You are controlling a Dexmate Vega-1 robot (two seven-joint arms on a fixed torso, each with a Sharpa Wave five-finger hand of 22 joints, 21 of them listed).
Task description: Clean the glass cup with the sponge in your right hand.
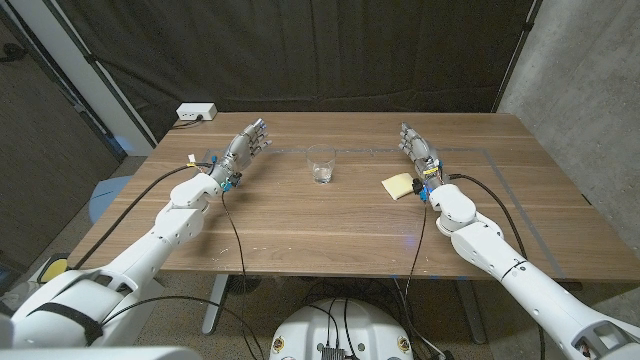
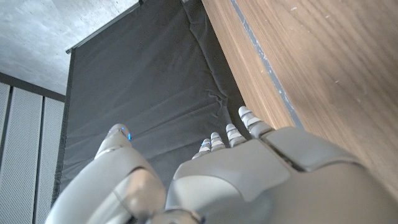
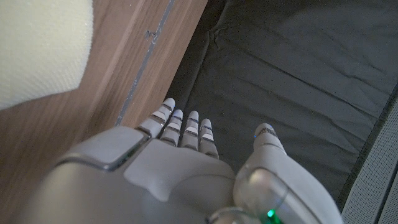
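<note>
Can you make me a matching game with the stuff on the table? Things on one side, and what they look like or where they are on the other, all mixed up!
Things:
1. glass cup
2. sponge
3. white box
4. right hand

Clues:
A. pale yellow, lying flat on the wood
B. at the table's far left corner
C. see-through, standing upright in the middle
D. open, holding nothing, just beside the sponge

Pairs: 1-C, 2-A, 3-B, 4-D

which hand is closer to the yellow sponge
The right hand: the flat yellow sponge lies just beside it, while the left hand stands beyond the clear glass cup.
</note>
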